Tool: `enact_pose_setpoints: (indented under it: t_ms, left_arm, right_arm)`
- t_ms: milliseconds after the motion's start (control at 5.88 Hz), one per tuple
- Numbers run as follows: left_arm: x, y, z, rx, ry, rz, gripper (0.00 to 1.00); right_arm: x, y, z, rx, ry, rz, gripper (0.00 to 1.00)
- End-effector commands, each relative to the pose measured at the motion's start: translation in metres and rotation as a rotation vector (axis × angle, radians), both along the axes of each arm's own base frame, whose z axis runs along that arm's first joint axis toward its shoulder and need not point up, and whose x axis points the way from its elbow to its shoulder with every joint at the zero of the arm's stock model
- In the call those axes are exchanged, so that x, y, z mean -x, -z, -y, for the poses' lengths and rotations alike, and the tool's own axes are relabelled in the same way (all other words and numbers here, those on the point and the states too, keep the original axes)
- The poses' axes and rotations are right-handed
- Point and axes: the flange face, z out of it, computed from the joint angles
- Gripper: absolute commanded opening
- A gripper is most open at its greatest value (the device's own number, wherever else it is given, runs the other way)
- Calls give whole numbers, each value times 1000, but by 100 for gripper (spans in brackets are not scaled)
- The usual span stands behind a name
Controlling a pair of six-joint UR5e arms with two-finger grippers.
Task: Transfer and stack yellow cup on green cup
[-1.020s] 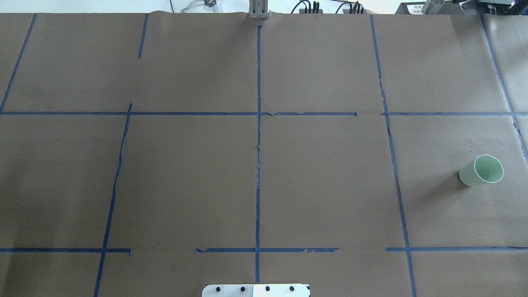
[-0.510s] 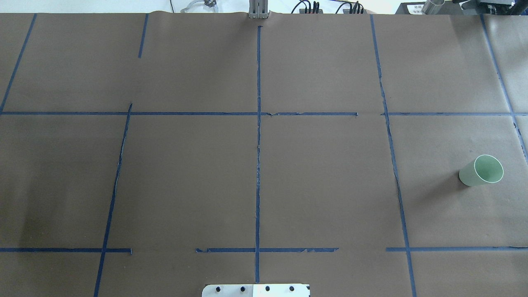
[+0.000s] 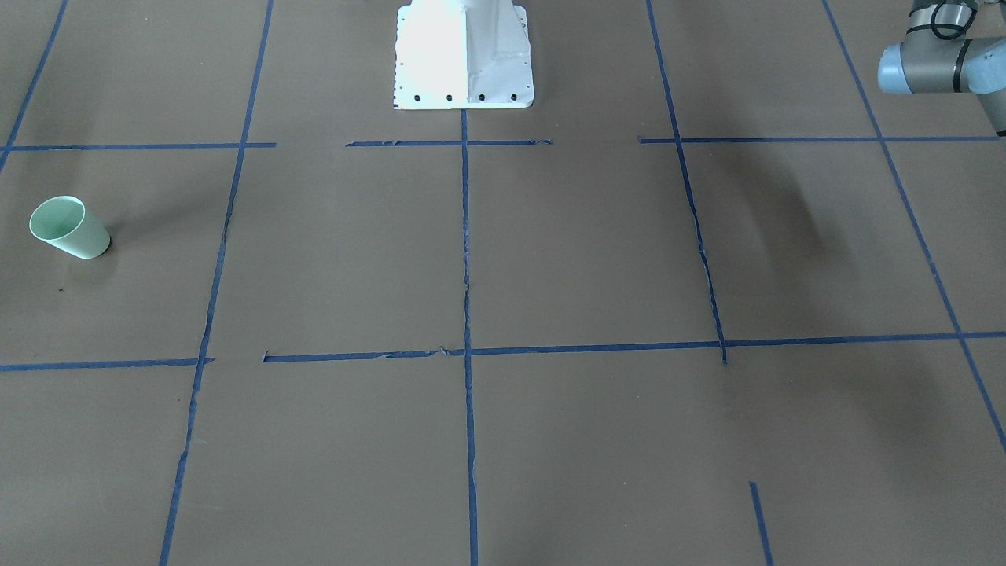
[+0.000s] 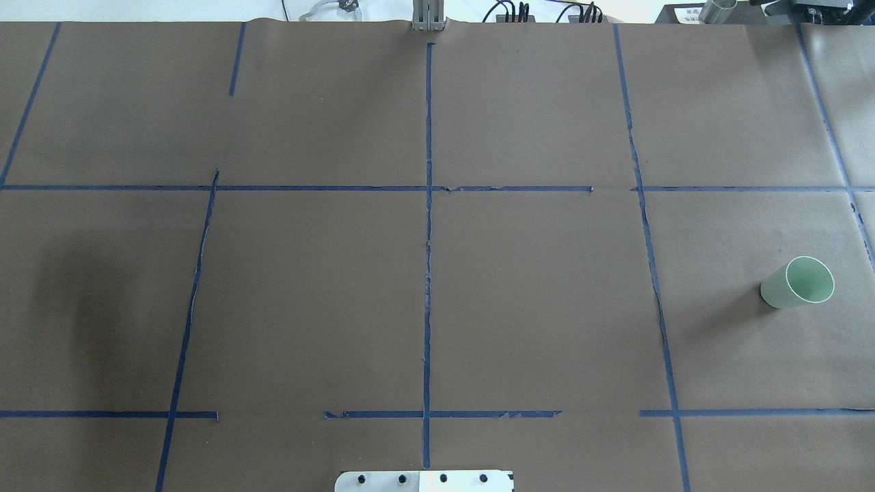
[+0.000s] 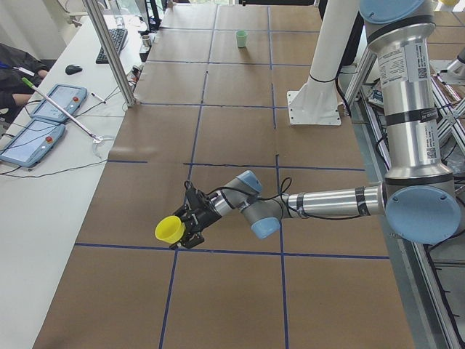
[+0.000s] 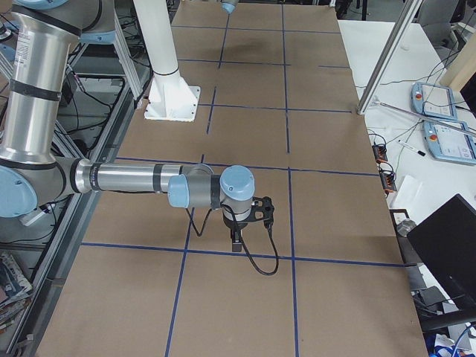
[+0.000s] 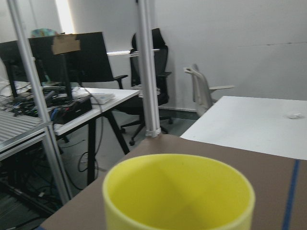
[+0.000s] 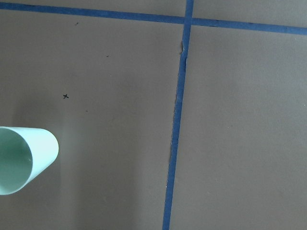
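The yellow cup (image 5: 168,230) is in the air above the table's left end, on the tip of my left gripper (image 5: 184,227). In the left wrist view the yellow cup (image 7: 178,191) fills the bottom, mouth up, with the office behind it; no fingers show there. The green cup (image 4: 798,282) stands upright on the table's right side, also in the front view (image 3: 69,228) and the right wrist view (image 8: 21,158). My right gripper (image 6: 236,242) points down over the table near it. I cannot tell whether it is open or shut.
Brown paper with blue tape lines (image 4: 428,225) covers the table. The white robot base plate (image 4: 424,480) sits at the near edge. A metal post (image 5: 109,51) and teach pendants (image 5: 43,116) stand on the white side table beyond the far edge.
A shadow has grown over the left part of the table in the overhead view. The green cup has not moved.
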Motion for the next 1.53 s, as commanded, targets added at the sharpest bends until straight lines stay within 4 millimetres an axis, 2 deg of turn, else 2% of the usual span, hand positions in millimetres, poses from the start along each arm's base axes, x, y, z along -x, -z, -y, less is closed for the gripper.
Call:
enact_pose_setpoints:
  t_ms: [0,170,340,510,680,850,1020,1190,1359]
  left_arm:
    - [-34,67,15,-174,-327,-214,34]
    - [-52,125,35,-375,-432,-188,36]
    - [-73,187,66,-514,-453,-182,38]
    - [-86,216,88,-522,-395,-261,37]
    - [-125,236,101,-504,-310,-247,34]
    - [-212,279,99,-474,-241,-199,32]
    - [-281,322,82,-468,-212,-169,29]
    - [-325,354,71,-443,-190,-122,28]
    - [-359,386,60,-421,-161,-64,28]
  right_arm:
    - [0,0,-1,1,0,0,100]
    - [0,0,-1,1,0,0,100]
    - [0,1,0,-3,0,1,100]
    - [0,3,2,-9,0,1,100]
    - [1,13,10,-34,0,1,100]
    - [3,22,17,-53,2,16,100]
    - [5,38,33,-75,-4,30,100]
    - [19,57,54,-65,-22,38,100]
    - [39,82,75,-44,-46,60,100]
